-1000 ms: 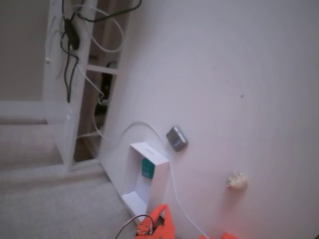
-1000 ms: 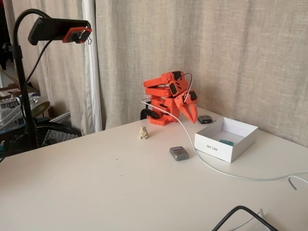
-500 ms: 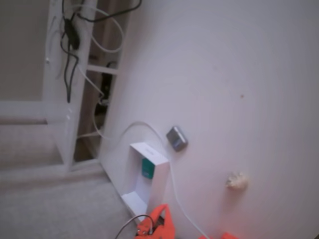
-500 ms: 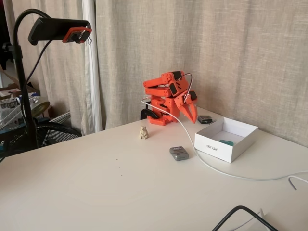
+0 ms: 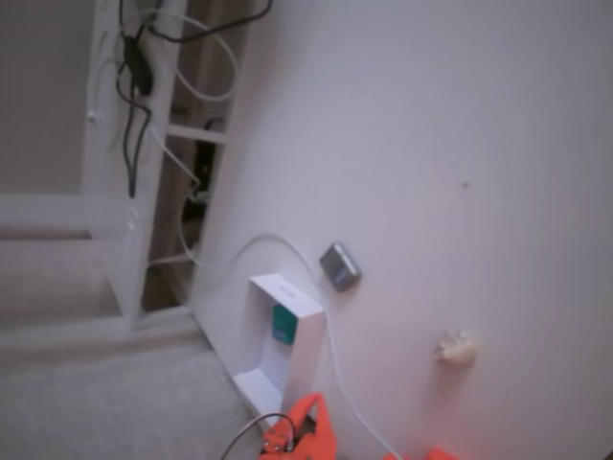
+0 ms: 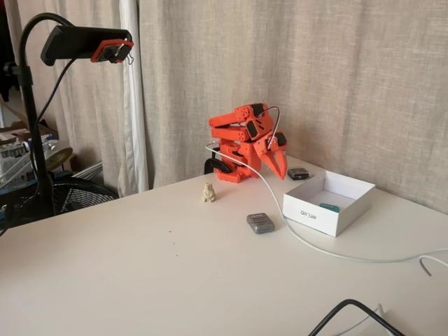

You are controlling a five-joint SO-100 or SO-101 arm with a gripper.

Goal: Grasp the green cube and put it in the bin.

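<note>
The green cube (image 6: pixel 329 207) lies inside the bin (image 6: pixel 311 214), a white shallow box on the right part of the table; in the other fixed view the green cube (image 5: pixel 282 324) shows against the bin's (image 5: pixel 305 345) inner wall. The orange arm is folded up behind the bin. My gripper (image 6: pixel 278 168) points down just behind the bin's far left corner, apart from the cube, its jaws together with nothing between them. Only an orange piece of the arm (image 5: pixel 305 433) shows at the bottom edge of the other fixed view.
A small grey block (image 6: pixel 260 222) sits left of the bin, and a beige bear figurine (image 6: pixel 208 192) further left. A white cable (image 6: pixel 308 241) runs from the arm past the bin. A dark small item (image 6: pixel 298 173) lies behind the bin. A black cable (image 6: pixel 350 308) loops at the front.
</note>
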